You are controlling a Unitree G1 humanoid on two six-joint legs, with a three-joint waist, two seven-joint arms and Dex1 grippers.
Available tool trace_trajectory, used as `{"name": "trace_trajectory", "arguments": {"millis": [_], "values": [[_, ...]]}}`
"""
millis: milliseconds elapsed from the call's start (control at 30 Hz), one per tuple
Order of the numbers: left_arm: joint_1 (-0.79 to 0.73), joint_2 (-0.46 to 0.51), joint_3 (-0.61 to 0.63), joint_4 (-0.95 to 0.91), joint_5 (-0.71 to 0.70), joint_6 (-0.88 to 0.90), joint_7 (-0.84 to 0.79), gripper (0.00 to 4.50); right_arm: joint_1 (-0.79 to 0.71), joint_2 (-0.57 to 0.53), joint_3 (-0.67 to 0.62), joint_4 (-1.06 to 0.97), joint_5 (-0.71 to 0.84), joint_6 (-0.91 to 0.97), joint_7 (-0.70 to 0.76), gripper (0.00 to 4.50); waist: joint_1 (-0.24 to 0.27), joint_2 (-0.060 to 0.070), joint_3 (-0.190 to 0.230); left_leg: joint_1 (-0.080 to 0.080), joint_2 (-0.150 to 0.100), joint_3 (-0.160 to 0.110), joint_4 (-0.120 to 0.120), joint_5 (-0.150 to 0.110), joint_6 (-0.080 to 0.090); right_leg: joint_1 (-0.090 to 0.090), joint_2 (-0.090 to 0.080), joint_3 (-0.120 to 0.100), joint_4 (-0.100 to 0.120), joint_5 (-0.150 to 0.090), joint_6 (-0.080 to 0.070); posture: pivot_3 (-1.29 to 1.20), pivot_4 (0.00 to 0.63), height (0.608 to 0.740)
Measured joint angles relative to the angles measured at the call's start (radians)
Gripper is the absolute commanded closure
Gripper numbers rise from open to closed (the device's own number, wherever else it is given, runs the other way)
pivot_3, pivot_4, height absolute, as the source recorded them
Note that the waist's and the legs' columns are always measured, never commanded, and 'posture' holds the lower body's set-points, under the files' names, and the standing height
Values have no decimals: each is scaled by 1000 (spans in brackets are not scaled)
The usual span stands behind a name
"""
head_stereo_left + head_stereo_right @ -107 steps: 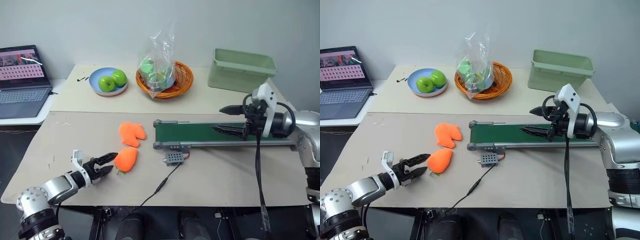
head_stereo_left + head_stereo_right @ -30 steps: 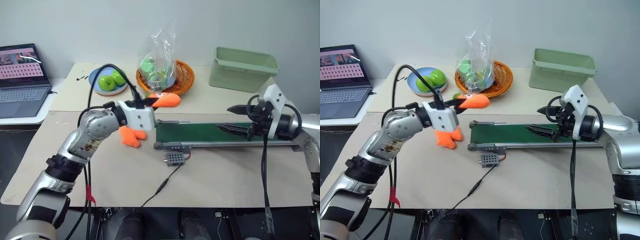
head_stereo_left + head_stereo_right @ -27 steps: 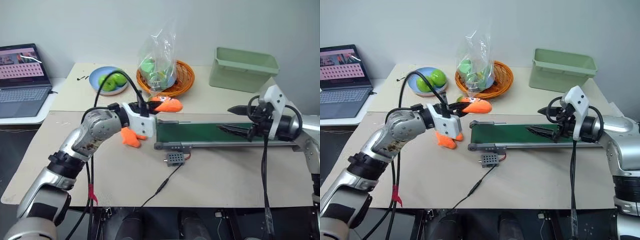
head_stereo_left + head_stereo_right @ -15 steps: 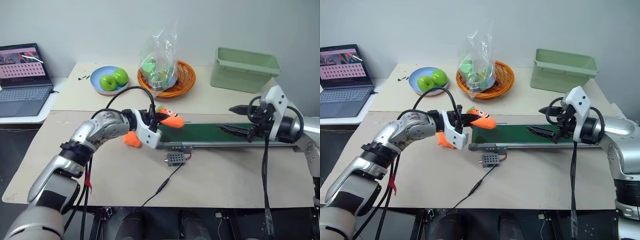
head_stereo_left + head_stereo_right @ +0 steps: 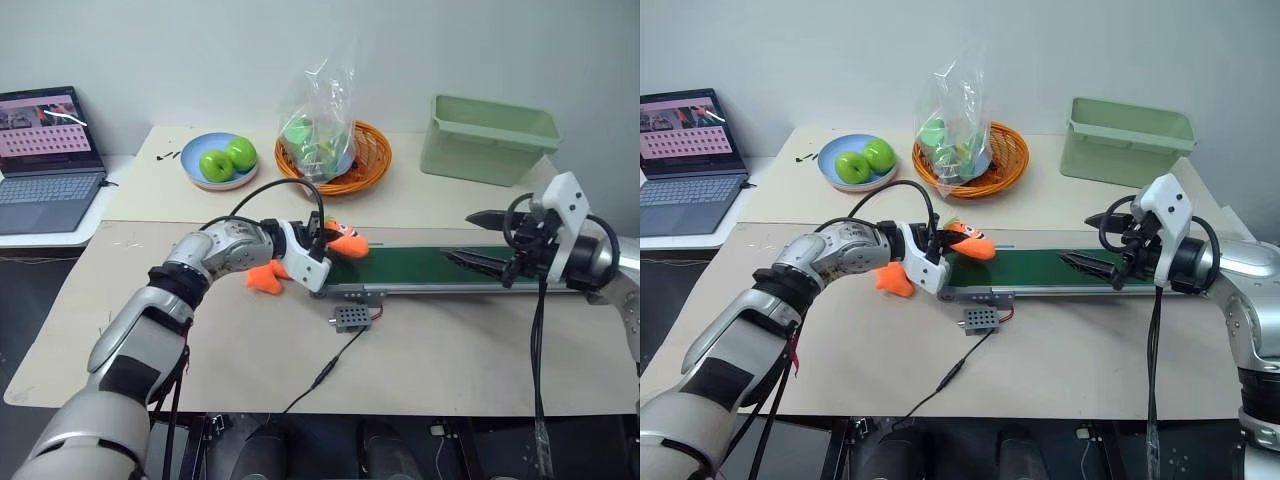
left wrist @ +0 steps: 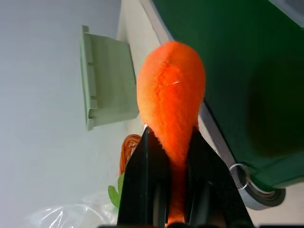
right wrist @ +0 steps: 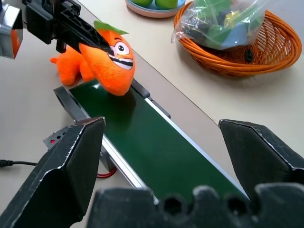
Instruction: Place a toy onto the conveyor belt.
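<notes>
No readable brand or label on any item. The laptop (image 5: 45, 150) screen at the far left shows pink rows too small to read. The only marking seen is a printed face, one eye and a striped mouth, on the toy (image 7: 108, 59).

Left claw (image 5: 322, 240): shut on the toy, both black fingers (image 6: 142, 190) pinching the narrow end of the plush. The toy sits at the left end of the conveyor belt (image 5: 430, 268), above the dark green surface; contact with the belt cannot be judged. Its long axis runs roughly along the belt, rounded end toward the right claw, green tip (image 7: 108, 26) toward the left claw. Part of the narrow end is hidden between the fingers.

Second orange plush (image 5: 892, 280) lies on the bench (image 5: 200, 350) just beside the belt's left end, partly hidden behind the left claw's white housing.

Right claw (image 5: 1095, 243): open, holding nothing, fingers well apart above the belt toward its right end. That end of the belt is covered by the arm.

Small grey wired box (image 5: 350, 317) lies on the bench in front of the belt frame. Behind the belt: plate with two green apples (image 5: 222, 160), orange basket (image 5: 350, 160) holding a clear bag whose contents are hard to make out, pale green bin (image 5: 485, 138).
</notes>
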Motion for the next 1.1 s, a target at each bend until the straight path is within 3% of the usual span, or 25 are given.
{"name": "trace_trajectory", "arguments": {"millis": [467,667,867,933,1033,1100], "values": [[-18,-34,-43,84,68,-29,79,4469,31,0,-18,-34,10,5,-35,0,0,0,0,0,0,0,0,0,0,0,0,0,0,0,0,0,150,740],[-17,-41,-26,109,-8,-29,2,2401,42,-1,-19,-34,11,6,-38,0,0,0,0,0,0,0,0,0,0,0,0,0,1,0,0,0,150,740],[48,-95,107,-15,-397,102,-355,225,42,-2,-19,-35,11,6,-38,0,-2,0,0,0,0,0,1,0,0,0,0,0,2,0,0,0,150,740],[85,-104,131,-112,-515,218,-460,48,41,-2,-19,-34,11,6,-37,0,-4,0,0,0,0,0,1,0,0,0,0,0,3,0,0,0,150,740],[169,-104,195,-451,-830,690,-692,48,33,-4,-17,-30,11,6,-34,0,-14,0,0,-1,1,-1,2,0,0,-1,0,0,5,0,0,0,150,740],[177,-74,227,-614,-961,931,-757,48,28,-5,-16,-27,11,6,-33,0,-22,0,0,-1,1,-1,2,0,0,0,1,0,4,0,0,0,150,740]]}}
